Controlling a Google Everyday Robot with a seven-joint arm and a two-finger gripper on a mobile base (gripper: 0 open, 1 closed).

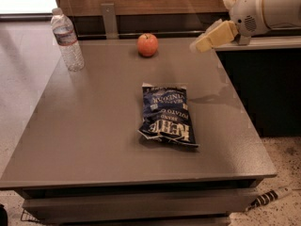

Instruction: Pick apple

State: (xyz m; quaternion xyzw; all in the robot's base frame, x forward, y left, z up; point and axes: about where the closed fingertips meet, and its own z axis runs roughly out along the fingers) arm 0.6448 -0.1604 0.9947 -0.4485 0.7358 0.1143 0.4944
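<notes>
A small round red-orange apple (147, 44) sits near the far edge of the grey table (94, 126), at its middle. My gripper (200, 43) reaches in from the upper right on a white arm and hangs above the table's far right corner. It is to the right of the apple, apart from it and at about the same depth. Nothing shows in the gripper.
A dark blue chip bag (167, 114) lies flat at the table's middle. A clear plastic water bottle (67, 40) stands upright at the far left corner. A dark cabinet with a light counter (268, 44) flanks the table's right side. A wooden wall runs behind.
</notes>
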